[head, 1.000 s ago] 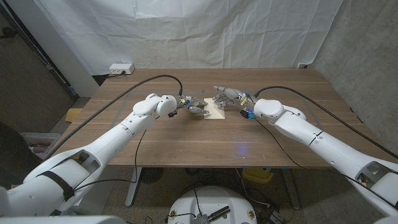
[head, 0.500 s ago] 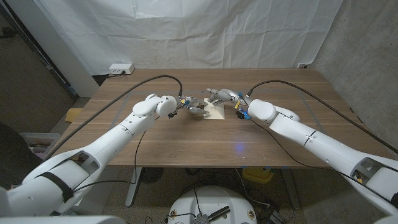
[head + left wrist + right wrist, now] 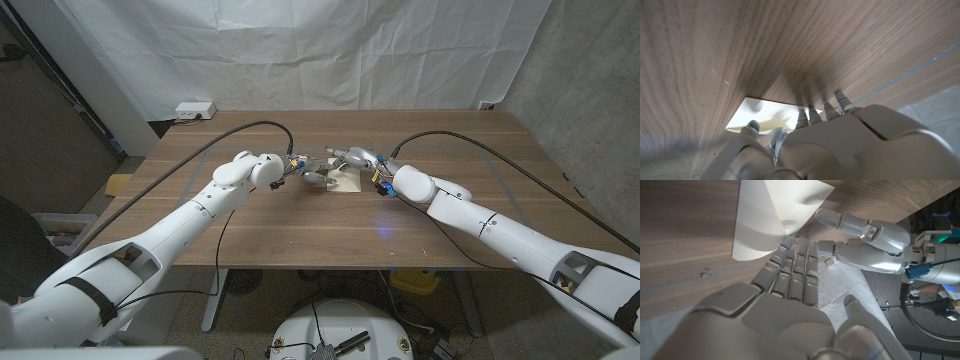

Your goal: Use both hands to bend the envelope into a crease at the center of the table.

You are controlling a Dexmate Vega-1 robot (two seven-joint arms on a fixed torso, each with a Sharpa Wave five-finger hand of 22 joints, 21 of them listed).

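Cream envelope (image 3: 343, 178) mid-table, one side lifted and curling over | left hand (image 3: 312, 170) pinning its near edge, fingers down on the paper | right hand (image 3: 350, 157) pushing the flap over | looks mid-fold; next: press flat to set the crease

Cream envelope (image 3: 345, 178) mid-table, one side bent upward, the rest lying flat.

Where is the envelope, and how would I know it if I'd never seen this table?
Look at the big wooden table, then at the two white robot arms that meet near its middle. Between the left hand and the right hand lies the envelope, a small cream paper piece with one side bent up. It is the only pale paper on the brown wood.
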